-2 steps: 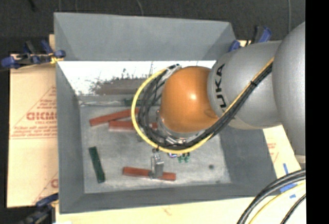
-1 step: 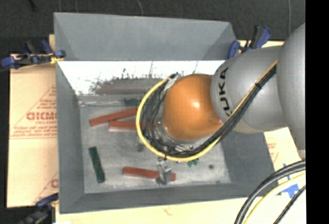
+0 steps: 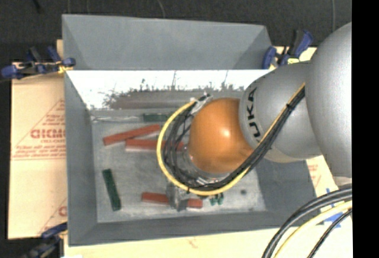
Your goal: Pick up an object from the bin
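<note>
Finding: the gripper (image 3: 181, 200) is down at the floor of the bin (image 3: 80, 150), close to the near wall and about midway along it, under the arm's orange wrist cover (image 3: 216, 132). I cannot tell whether it is spread or closed, because the wrist hides it.

A red strip (image 3: 155, 197) lies flat on the gripper's left-wall side. Its long axis runs parallel to the near wall, and its right end reaches the gripper. A short red piece (image 3: 195, 204) shows on the opposite side; I judge it may be the same strip, unconfirmed. A small green piece (image 3: 217, 199) lies just beyond. A dark green strip (image 3: 111, 190) sits well apart, toward the near left corner. No hold is confirmed.
</note>
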`<state>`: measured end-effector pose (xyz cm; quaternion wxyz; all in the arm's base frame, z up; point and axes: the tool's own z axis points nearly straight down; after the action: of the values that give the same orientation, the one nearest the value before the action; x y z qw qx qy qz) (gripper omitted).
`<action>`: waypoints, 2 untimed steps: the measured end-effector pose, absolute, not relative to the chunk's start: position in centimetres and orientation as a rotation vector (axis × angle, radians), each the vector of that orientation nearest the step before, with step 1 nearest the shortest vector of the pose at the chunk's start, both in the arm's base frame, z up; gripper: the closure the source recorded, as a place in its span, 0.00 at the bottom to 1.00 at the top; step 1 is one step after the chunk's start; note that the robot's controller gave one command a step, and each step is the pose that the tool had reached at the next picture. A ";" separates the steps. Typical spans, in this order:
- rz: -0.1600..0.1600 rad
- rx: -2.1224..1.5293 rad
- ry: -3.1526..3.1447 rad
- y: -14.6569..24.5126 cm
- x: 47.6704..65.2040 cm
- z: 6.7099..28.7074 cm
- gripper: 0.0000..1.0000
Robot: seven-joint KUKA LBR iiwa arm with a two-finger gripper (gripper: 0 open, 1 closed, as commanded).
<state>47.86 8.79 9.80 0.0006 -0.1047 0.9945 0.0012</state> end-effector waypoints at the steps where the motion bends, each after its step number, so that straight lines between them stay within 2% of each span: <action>1: 0.004 -0.326 3.124 8.8 47.9 9.8 1.00; 2: -0.002 -0.384 3.120 7.5 47.5 14.0 1.00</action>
<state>47.54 7.49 13.97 -0.0009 -0.1222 0.9925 -0.0006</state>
